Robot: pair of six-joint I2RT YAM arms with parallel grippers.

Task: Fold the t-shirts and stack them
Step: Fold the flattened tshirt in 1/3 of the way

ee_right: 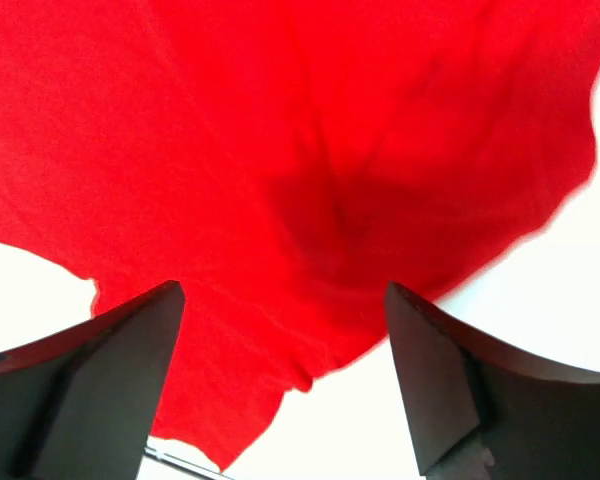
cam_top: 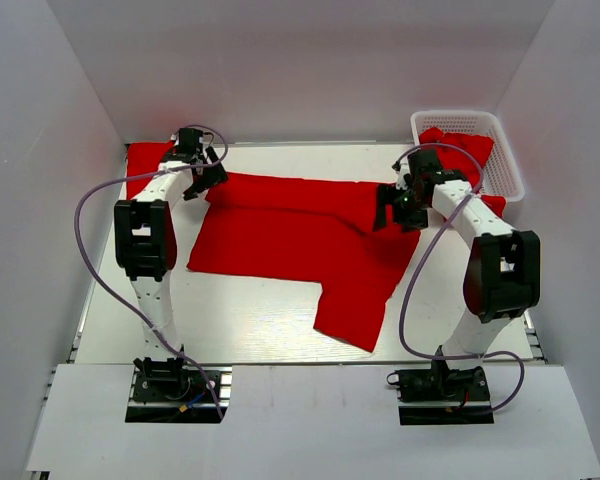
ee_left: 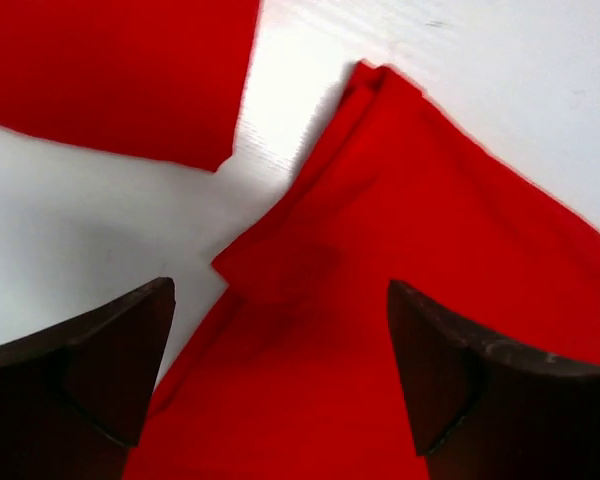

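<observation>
White tabletop (cam_top: 270, 335), white walls (cam_top: 310, 70); red t-shirt (cam_top: 300, 240) spread out; L gripper (cam_top: 206, 185) & R gripper (cam_top: 395, 218) both agape.

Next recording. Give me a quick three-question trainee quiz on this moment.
1. True or false: the left gripper and the right gripper are both open.
2. Where does the basket stand? A) far right corner B) far left corner C) near edge
3. Fill in: the spread shirt lies flat on the ____.
Key: 1 true; 2 A; 3 table.
</observation>
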